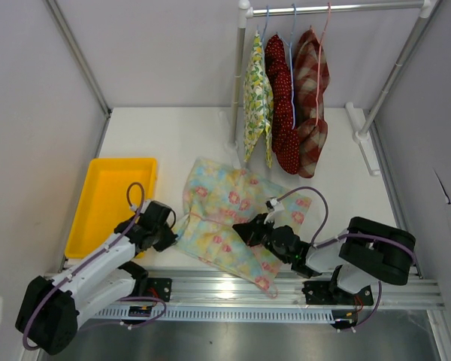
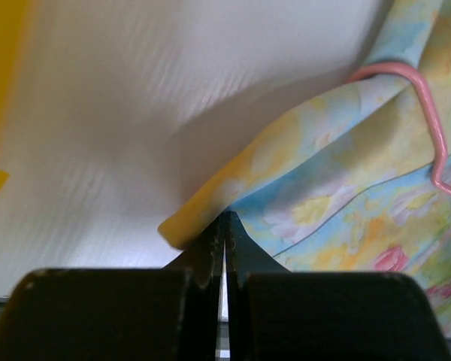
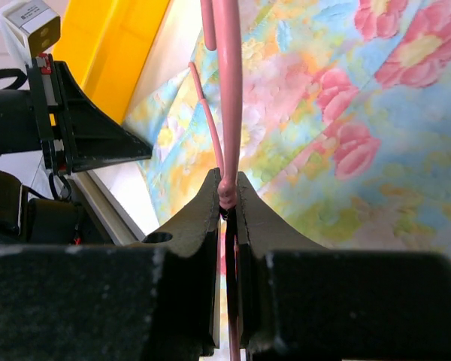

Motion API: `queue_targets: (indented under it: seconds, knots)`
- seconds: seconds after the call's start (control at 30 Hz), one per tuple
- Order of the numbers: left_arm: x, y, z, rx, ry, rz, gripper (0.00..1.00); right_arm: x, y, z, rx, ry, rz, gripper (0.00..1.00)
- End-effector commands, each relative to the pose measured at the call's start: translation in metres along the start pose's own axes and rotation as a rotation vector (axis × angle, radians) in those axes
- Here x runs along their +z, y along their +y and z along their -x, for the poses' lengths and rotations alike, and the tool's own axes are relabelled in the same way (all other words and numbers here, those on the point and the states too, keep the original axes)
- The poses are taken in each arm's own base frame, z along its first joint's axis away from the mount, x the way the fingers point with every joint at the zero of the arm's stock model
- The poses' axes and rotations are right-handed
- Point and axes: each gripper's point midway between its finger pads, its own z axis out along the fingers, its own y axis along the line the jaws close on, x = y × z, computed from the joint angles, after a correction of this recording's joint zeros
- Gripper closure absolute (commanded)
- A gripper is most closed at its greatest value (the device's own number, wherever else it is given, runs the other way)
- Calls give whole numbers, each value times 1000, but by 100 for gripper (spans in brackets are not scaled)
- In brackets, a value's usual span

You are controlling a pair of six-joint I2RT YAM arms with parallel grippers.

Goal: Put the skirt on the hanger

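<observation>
The floral skirt (image 1: 229,214) lies flat on the white table in front of the arms. My left gripper (image 1: 176,230) is at its left edge, shut on the skirt's yellow hem (image 2: 199,222), with the tips (image 2: 225,219) pinching the fabric. A pink wire hanger (image 2: 430,120) lies on the skirt. My right gripper (image 1: 246,230) is over the skirt's middle. In the right wrist view it (image 3: 228,197) is shut on the pink hanger (image 3: 228,90), which runs away from the jaws across the skirt (image 3: 361,135).
A yellow bin (image 1: 98,207) stands at the left, also in the right wrist view (image 3: 113,53). A metal rack (image 1: 338,9) at the back holds three hung garments (image 1: 286,98). Its base rails (image 1: 364,139) rest on the table. The left gripper (image 3: 83,131) shows in the right wrist view.
</observation>
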Motion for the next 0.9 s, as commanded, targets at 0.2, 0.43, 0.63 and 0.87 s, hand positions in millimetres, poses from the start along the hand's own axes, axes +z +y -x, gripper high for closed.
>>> queue_targets:
  seconds: [0.2,0.43,0.63,0.87]
  knots:
    - [-5,-7,40,31,-42,17,100,-23,-72,-5,-155,30,-234,100]
    - [-5,-20,42,69,-18,-41,100,-16,-77,5,-174,34,-235,100]
    - [-42,-76,39,255,-74,-258,67,-5,-76,-7,-178,83,-207,100]
    - [-62,-137,-21,480,-3,-454,46,0,-80,-12,-174,99,-218,100]
